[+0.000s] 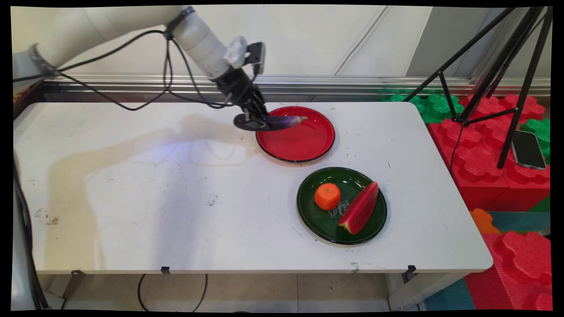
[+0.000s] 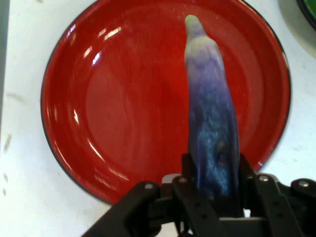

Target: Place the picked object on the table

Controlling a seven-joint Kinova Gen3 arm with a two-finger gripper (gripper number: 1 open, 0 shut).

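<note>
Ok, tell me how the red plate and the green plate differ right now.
The red plate has nothing resting on it that I can see, while the green plate holds an orange and a watermelon slice. The red plate sits farther back on the table; the green plate sits nearer the front edge. The claw holds an eggplant over the red plate, not the green one. Both are round and glossy.

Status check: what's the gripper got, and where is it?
Gripper shut on eggplant. Held over red plate, left rim. Green plate nearby holds orange, watermelon slice.

Bright overhead light, soft shadows
</note>
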